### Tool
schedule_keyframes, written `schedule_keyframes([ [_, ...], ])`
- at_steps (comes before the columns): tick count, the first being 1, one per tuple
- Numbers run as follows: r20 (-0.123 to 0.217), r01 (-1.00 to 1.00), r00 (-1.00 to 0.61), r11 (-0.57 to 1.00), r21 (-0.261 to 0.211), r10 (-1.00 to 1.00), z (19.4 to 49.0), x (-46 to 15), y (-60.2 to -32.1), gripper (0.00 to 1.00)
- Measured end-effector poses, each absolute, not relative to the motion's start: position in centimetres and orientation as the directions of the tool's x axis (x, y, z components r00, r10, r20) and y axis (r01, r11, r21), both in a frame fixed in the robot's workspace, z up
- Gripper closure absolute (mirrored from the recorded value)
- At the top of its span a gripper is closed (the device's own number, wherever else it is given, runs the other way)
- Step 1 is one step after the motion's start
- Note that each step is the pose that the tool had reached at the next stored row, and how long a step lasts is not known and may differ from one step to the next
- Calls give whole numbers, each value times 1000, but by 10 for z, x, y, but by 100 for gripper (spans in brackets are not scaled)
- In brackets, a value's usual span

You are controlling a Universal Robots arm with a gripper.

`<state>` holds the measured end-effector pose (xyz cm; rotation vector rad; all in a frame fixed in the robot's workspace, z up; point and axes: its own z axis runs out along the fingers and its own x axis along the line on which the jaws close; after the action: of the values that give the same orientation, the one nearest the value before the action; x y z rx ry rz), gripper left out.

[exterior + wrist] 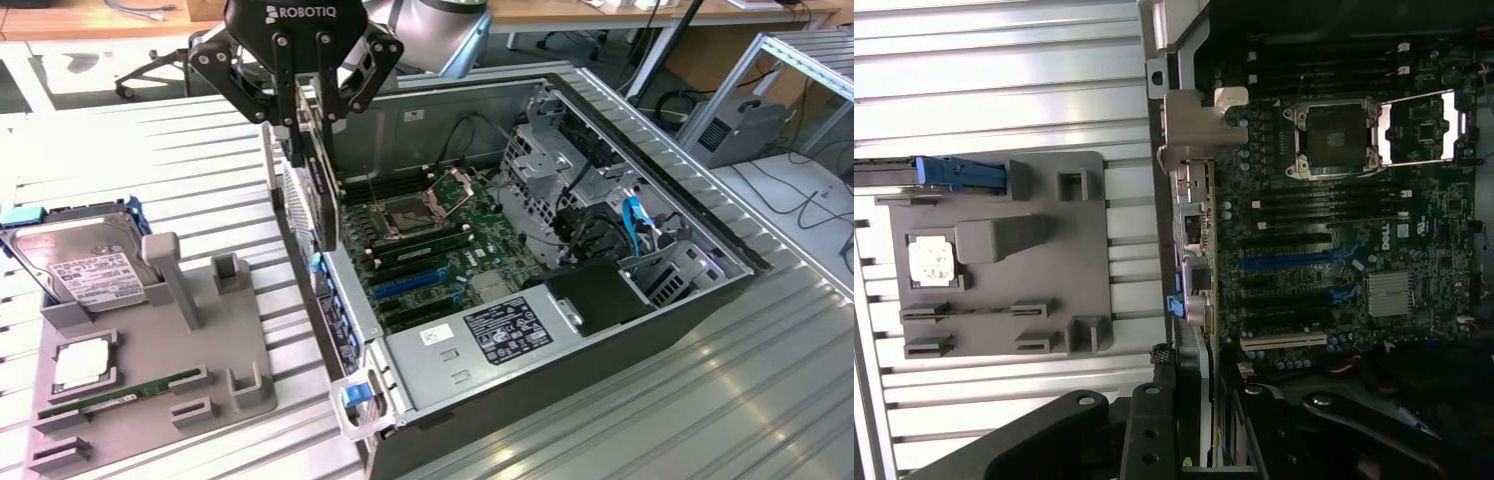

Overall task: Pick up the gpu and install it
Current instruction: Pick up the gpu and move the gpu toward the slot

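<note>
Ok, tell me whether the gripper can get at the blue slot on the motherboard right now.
Probably yes: the gripper, shut on the gpu, hangs above the open case, and the blue slot lies bare with nothing standing over it.

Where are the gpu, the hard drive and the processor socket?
gpu (326,190), exterior view, its dark lower half.
hard drive (94,278), exterior view, its white label.
processor socket (400,215), exterior view, its middle.

Gripper (314,118), upper left-centre of exterior view: matte black, white ROBOTIQ lettering (315,12) on body, linkage fingers (234,80) with round pivot screws. Arm (434,35), upper centre of frame: rounded silver-grey joint housing. Wrist view: gripper (1194,400) black bars, round pivot pins, small holes.
</note>
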<state>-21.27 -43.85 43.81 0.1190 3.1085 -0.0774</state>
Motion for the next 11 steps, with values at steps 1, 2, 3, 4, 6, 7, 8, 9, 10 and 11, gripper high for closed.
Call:
schedule_keyframes([
  [1,-32,77,-997,996,-49,76,438,-212,-438,73],
  [2,-32,77,-997,996,-49,76,438,-212,-438,73],
  [3,-32,77,-997,996,-49,76,438,-212,-438,73],
  [4,-32,77,-997,996,-49,76,438,-212,-438,73],
  [6,-32,77,-997,996,-49,76,438,-211,-438,73],
  [7,-32,77,-997,996,-49,76,438,-211,-438,73],
  [8,-32,77,-997,996,-49,76,438,-210,-438,73],
  [9,-32,77,-997,996,-49,76,438,-210,-438,73],
  [10,-32,77,-997,996,-49,76,438,-210,-438,73],
  [11,-32,77,-997,996,-49,76,438,-209,-438,73],
])
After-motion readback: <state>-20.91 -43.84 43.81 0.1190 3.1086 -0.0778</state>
